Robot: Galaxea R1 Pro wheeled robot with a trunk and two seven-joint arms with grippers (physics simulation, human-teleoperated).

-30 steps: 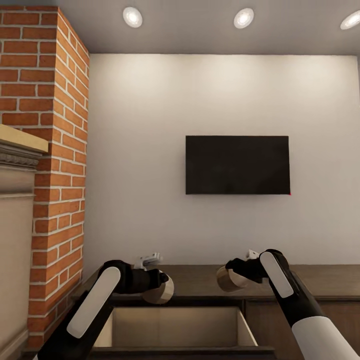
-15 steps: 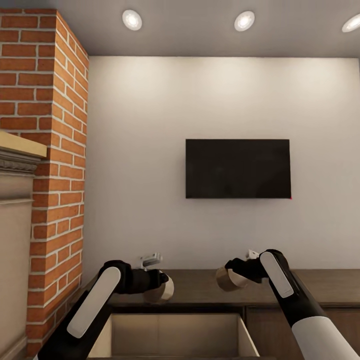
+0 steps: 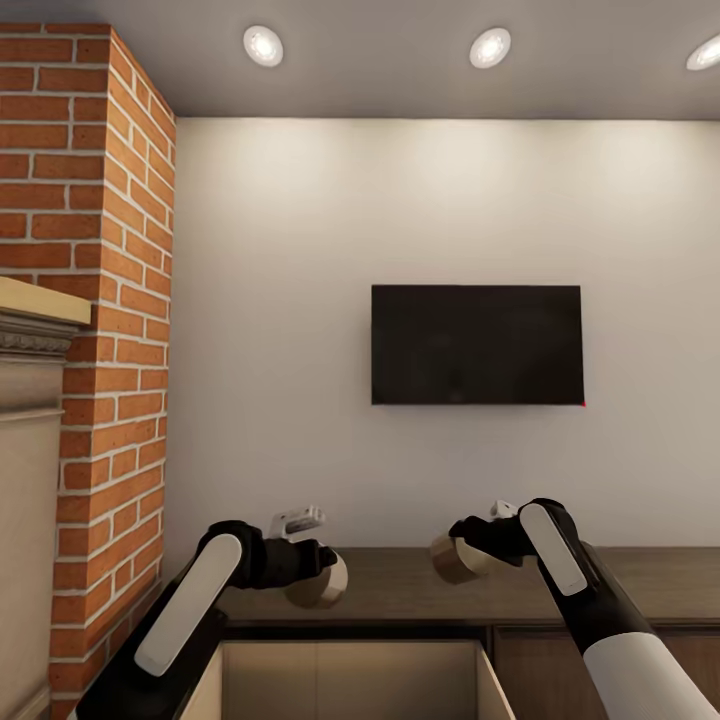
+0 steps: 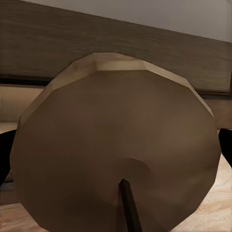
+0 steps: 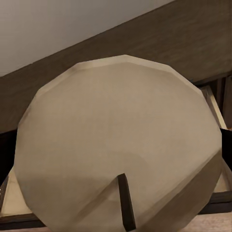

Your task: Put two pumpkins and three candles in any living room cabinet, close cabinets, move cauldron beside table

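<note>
Both arms are reaching forward over the long dark-brown cabinet (image 3: 640, 585), which is running along the base of a pale wall. The left gripper (image 3: 322, 582) is clamping a beige-tan candle (image 3: 320, 586), its jaws closed against the candle's sides; in the left wrist view that candle (image 4: 116, 145) is showing its faceted round end with a short dark wick, and dark finger edges are pressing at both of its flanks. The right gripper (image 3: 455, 556) is likewise clamping a second candle (image 3: 452, 560), jaws closed on it; in the right wrist view this candle (image 5: 121, 145) is presenting the same faceted face and dark wick. Both candles are hanging above the cabinet top, well apart from each other, the left one sitting slightly lower than the right in the head view. Directly below and between the arms, a drawer (image 3: 350, 680) of the cabinet is standing open, its pale beige interior showing at the lower edge of the head view; the right wrist view is also catching the open drawer (image 5: 215, 111) behind its candle. A black wall-mounted screen (image 3: 476, 344) is hanging above the cabinet, to the right of centre. A red brick chimney column (image 3: 100, 300) is standing at the left, with a stone mantel (image 3: 35, 320) projecting from it. Three recessed ceiling lights (image 3: 263, 45) are glowing overhead.
</note>
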